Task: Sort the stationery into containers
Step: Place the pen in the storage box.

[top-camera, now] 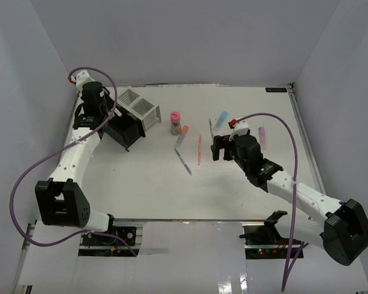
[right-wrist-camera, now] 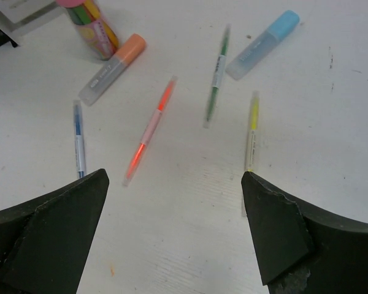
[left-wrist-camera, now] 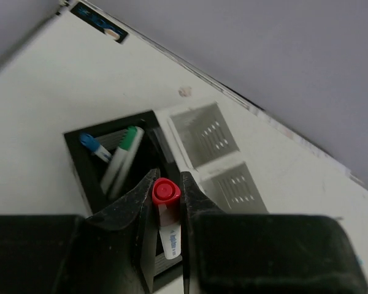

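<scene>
My left gripper (left-wrist-camera: 167, 177) is shut on a red-capped white marker (left-wrist-camera: 165, 192) and holds it over the black mesh box (left-wrist-camera: 80, 165), which contains a green-capped marker (left-wrist-camera: 127, 147) and a blue-capped marker (left-wrist-camera: 93, 146). In the top view the left gripper (top-camera: 113, 119) is at the black box (top-camera: 124, 131). My right gripper (right-wrist-camera: 175, 177) is open and empty above the table. Ahead of it lie an orange pen (right-wrist-camera: 150, 128), a green pen (right-wrist-camera: 216, 76), a yellow pen (right-wrist-camera: 251, 131) and a blue pen (right-wrist-camera: 78, 138).
Two white mesh boxes (top-camera: 139, 107) stand behind the black one. A pink-capped cylinder (top-camera: 175, 122), an orange-capped marker (top-camera: 182, 136) and a light-blue highlighter (top-camera: 221, 119) lie mid-table. A lilac highlighter (top-camera: 262, 136) lies right of the right gripper (top-camera: 224, 147). Walls enclose the table.
</scene>
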You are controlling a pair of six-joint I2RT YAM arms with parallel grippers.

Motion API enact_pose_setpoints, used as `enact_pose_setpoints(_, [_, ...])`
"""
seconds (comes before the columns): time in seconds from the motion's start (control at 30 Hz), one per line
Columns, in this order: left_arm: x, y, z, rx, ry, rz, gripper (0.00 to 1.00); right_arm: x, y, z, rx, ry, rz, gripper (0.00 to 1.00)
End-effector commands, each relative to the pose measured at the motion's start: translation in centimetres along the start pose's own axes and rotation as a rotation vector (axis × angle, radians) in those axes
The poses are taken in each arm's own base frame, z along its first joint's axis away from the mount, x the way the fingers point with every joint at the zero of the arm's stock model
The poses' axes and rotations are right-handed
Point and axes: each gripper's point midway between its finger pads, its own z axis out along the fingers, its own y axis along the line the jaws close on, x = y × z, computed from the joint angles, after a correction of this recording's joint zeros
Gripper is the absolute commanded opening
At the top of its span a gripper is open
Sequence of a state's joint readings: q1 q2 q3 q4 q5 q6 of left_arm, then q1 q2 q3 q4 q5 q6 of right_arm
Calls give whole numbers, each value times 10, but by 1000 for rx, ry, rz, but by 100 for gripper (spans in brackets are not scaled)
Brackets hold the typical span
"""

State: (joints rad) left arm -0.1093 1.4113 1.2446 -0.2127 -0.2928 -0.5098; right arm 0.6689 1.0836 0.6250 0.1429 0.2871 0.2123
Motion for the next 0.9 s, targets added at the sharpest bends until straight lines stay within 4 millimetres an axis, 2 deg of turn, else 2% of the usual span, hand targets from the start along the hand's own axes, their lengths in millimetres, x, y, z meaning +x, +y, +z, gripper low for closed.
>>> enact_pose_setpoints(0.0, [-45,21,9,-67,-140,19,13,7,-16,1,64,28,-21,95])
enact_pose_setpoints(0.03, [-50,35,22,-107,-160,15,13,8,-16,1,64,31,-19,96])
enact_pose_setpoints(0.1, [-49,44,36,-133,-163,27,14,10,-18,2,71,41,-20,96])
enact_pose_setpoints(0.13, [-56,63,44,-171,-172,16,15,12,-20,2,75,48,-21,96])
enact_pose_setpoints(0.17, [-50,68,58,-185,-154,17,15,13,-20,2,78,54,-22,96])
enact_pose_setpoints(0.23, [-47,78,71,-208,-150,18,16,16,-23,2,83,66,-27,97])
enact_pose_setpoints(0.27, [-38,85,81,-226,-133,23,20,17,-23,3,85,70,-30,97])
enact_pose_setpoints(0.4, [-28,99,99,-235,-144,36,30,23,-27,4,96,92,-40,98])
enact_pose_setpoints(0.47, [-23,101,102,-229,-131,37,34,26,-28,5,103,102,-43,98])
enact_pose_setpoints(0.57, [-16,96,100,-195,-103,29,46,34,-32,9,123,129,-44,99])
enact_pose_setpoints(0.67, [-16,88,90,-156,-85,14,61,42,-40,15,162,166,-25,100])
enact_pose_setpoints(0.7, [-16,85,86,-141,-76,11,64,47,-43,16,173,189,-20,98])
enact_pose_setpoints(0.73, [-16,83,77,-136,-58,8,73,52,-48,20,191,212,-12,94])
enact_pose_setpoints(0.87, [-13,69,50,-72,3,-11,92,67,-58,30,242,277,9,88])
